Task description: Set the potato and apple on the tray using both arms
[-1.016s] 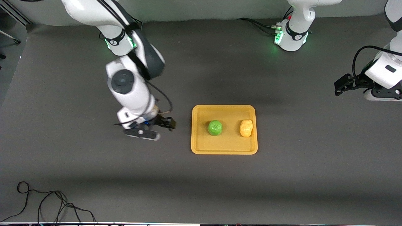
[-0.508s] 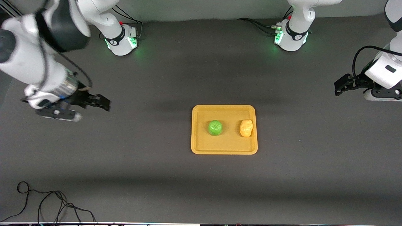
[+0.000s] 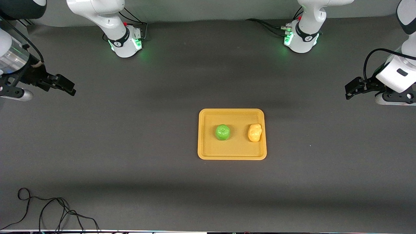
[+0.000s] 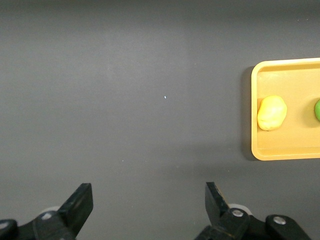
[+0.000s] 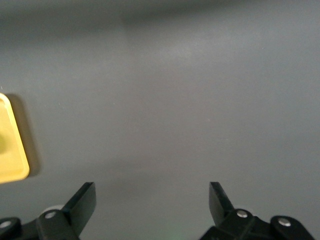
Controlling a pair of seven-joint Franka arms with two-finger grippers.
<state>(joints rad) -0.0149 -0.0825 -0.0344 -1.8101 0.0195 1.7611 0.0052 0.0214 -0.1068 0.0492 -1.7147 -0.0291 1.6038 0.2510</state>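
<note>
1. Two toy foods lie side by side on the tray (image 3: 232, 152), apart from each other and well apart from both grippers: neither sits between any jaws.
2. The apple (image 3: 223, 132) is round, bright green and glossy, with a slightly faceted top; it rests near the tray's middle, toward the right arm's end.
3. The potato (image 3: 254, 132) is lumpy, oblong and yellow-orange with a shiny skin; it lies close to the tray's rim at the left arm's end, not clearly touching it.
4. The tray is a flat orange-yellow plastic rectangle with rounded corners and a low raised rim, lying flat on the dark grey matte table (image 3: 130, 169).
5. The left gripper (image 3: 349, 88) hangs over bare table at the left arm's end, its black jaws wide apart and holding nothing; the left wrist view shows the potato and tray well off from its fingertips (image 4: 82, 197).
6. The right gripper (image 3: 66, 87) hangs over bare table at the right arm's end, jaws likewise spread and empty; in the right wrist view only a corner of the tray shows, far from its fingertips (image 5: 86, 196).
7. A thin black cable (image 3: 52, 211) lies looped on the table at the edge nearest the front camera, toward the right arm's end.
</note>
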